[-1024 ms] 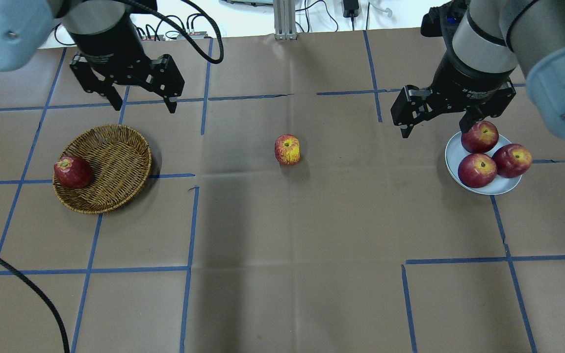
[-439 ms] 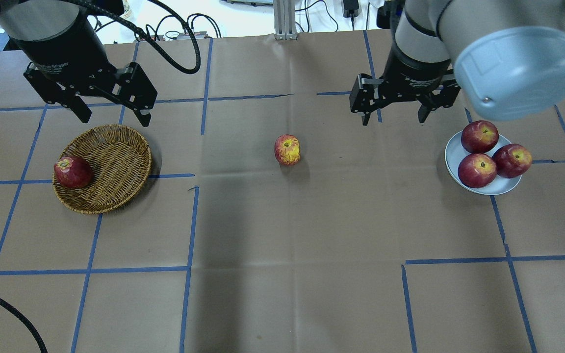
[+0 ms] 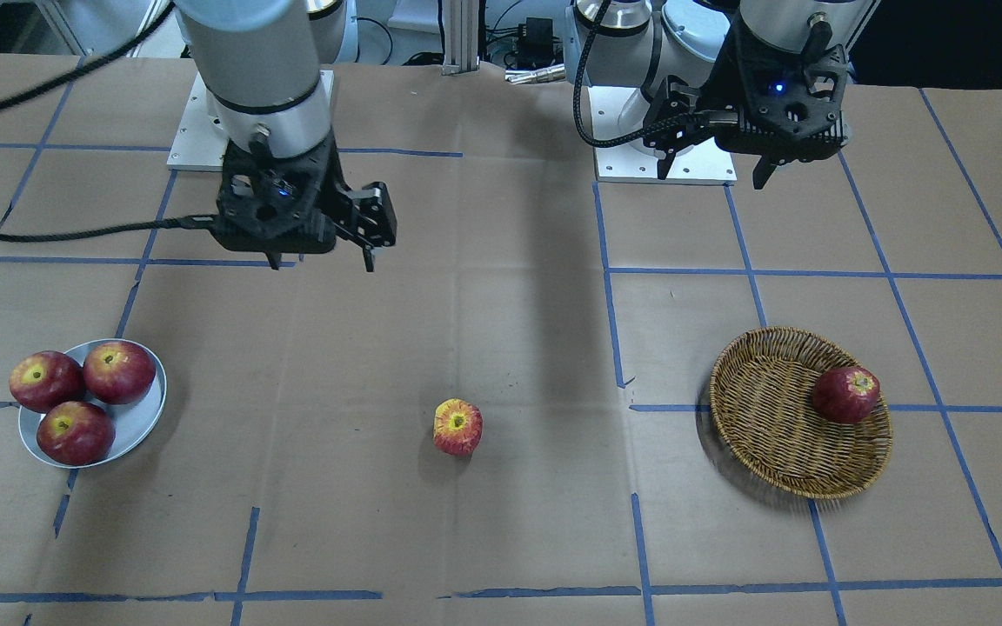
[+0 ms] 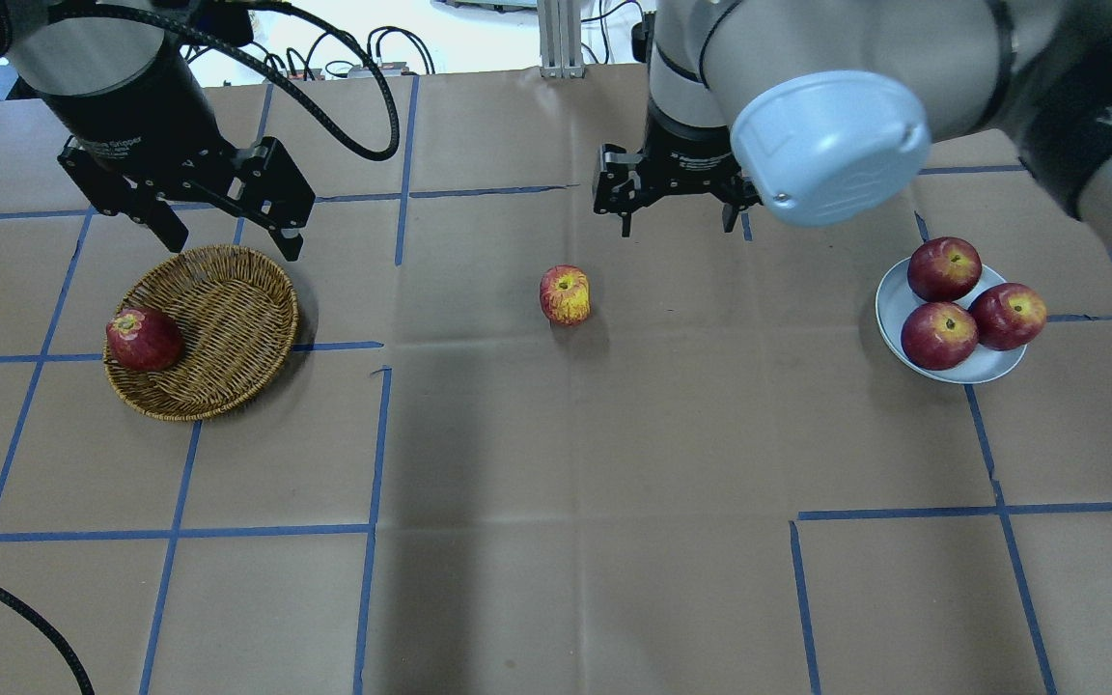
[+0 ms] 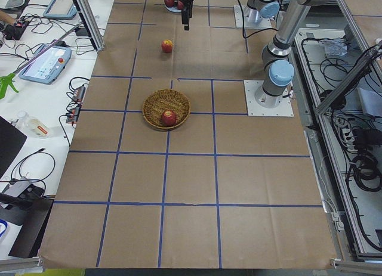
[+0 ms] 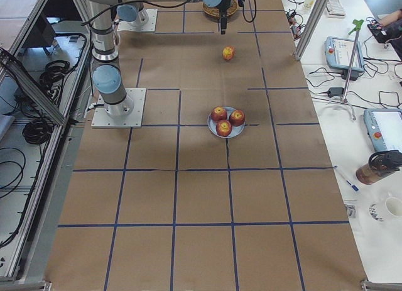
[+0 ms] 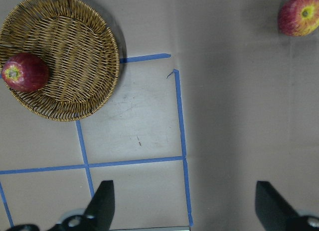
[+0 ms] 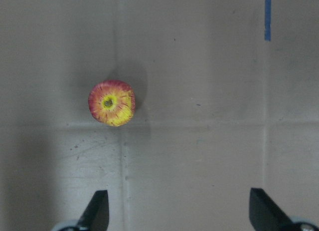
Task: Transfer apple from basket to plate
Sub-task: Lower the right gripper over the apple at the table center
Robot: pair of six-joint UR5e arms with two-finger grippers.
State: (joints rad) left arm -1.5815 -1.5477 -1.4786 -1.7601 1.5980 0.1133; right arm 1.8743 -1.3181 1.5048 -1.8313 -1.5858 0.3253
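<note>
The streaky orange-red apple (image 4: 566, 294) with a yellow top stands alone on the table's middle, outside the wicker basket (image 4: 228, 319). It also shows in the right wrist view (image 8: 111, 103) and the front view (image 3: 457, 427). My right gripper (image 4: 678, 224) is open and empty, raised just beyond and right of this apple. My left gripper (image 4: 233, 241) is open and empty above the basket's far rim. The pale plate (image 4: 892, 301) sits at the right.
One dark red apple (image 4: 143, 339) lies at the basket's left edge. Three dark red apples (image 4: 944, 269) fill most of the plate. Blue tape lines cross the brown paper table. Cables and equipment lie beyond the far edge.
My right gripper has swung left from over the plate to behind the streaky apple, still open. My left gripper has shifted left, closer to the basket. The apples have not moved.
</note>
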